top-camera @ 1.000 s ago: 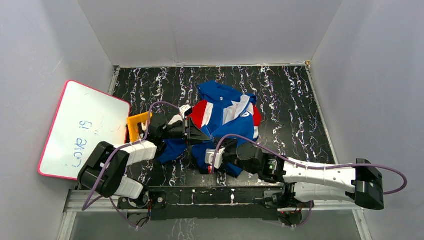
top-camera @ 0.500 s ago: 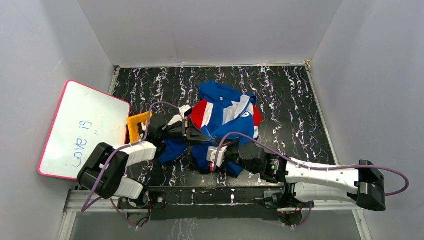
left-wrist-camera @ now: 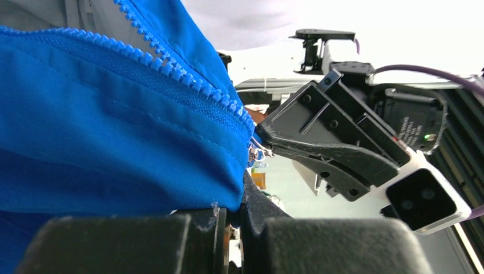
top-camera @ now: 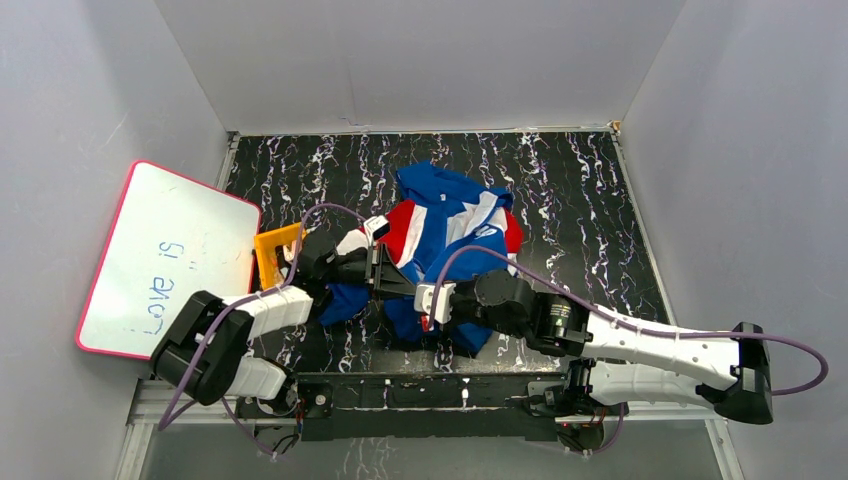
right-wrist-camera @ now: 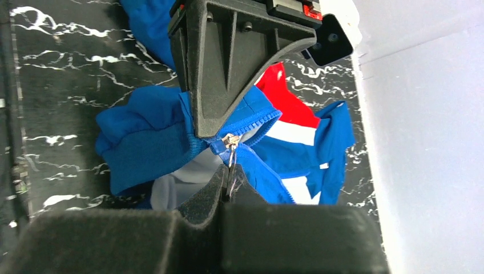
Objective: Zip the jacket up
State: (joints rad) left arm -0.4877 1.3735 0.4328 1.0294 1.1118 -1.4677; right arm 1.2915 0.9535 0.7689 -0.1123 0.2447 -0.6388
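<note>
Around the jacket (top-camera: 450, 225) the table (top-camera: 580, 200) lies bare toward twelve and three o'clock, while a yellow frame (top-camera: 272, 240) and a whiteboard (top-camera: 165, 260) crowd nine o'clock.

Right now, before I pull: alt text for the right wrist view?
The right gripper, jaws shut, pinches the metal zipper pull of the unzipped blue jacket. From the top of the frame, the left gripper clamps the jacket edge beside it, above a black marbled table.

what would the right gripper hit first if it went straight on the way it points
The zip slider just past the pull it pinches, then almost at once the left gripper clamping the jacket; the gap looks tiny.
</note>
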